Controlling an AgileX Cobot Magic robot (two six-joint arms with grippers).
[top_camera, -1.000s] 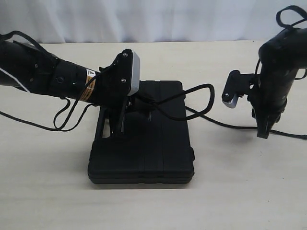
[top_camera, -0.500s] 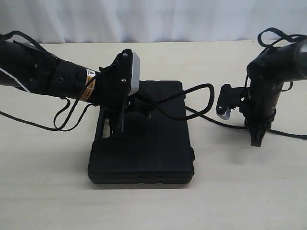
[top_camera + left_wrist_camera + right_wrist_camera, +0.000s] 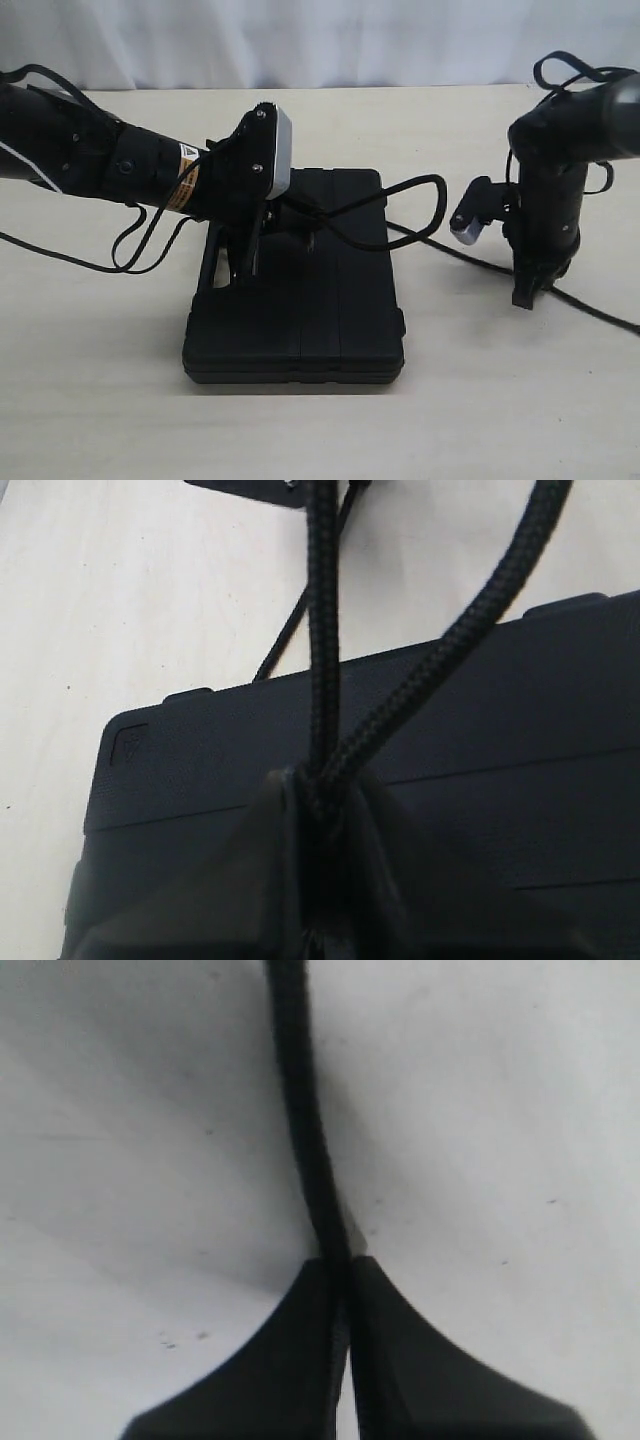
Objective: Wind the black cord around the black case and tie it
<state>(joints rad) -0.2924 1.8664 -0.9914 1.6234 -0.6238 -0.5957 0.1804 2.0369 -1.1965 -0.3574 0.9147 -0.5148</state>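
Note:
The black case (image 3: 300, 300) lies flat in the middle of the table, also filling the left wrist view as the black case (image 3: 500, 740). The black cord (image 3: 420, 185) loops off the case's far right corner and runs right along the table. My left gripper (image 3: 245, 262) stands over the case's left part, shut on two strands of the black cord (image 3: 330, 680). My right gripper (image 3: 525, 296) points down at the table right of the case, shut on the black cord (image 3: 300, 1110), which trails on to the right edge.
The black cord's other end lies on the table at the left under the left arm. A white curtain (image 3: 320, 40) backs the table's far edge. The right arm's camera housing (image 3: 470, 218) sticks out toward the case.
My right arm has moved left and lower, toward the case, carrying the cord with it; the cord's tail at the right now slants lower. The left arm and the case have stayed put.

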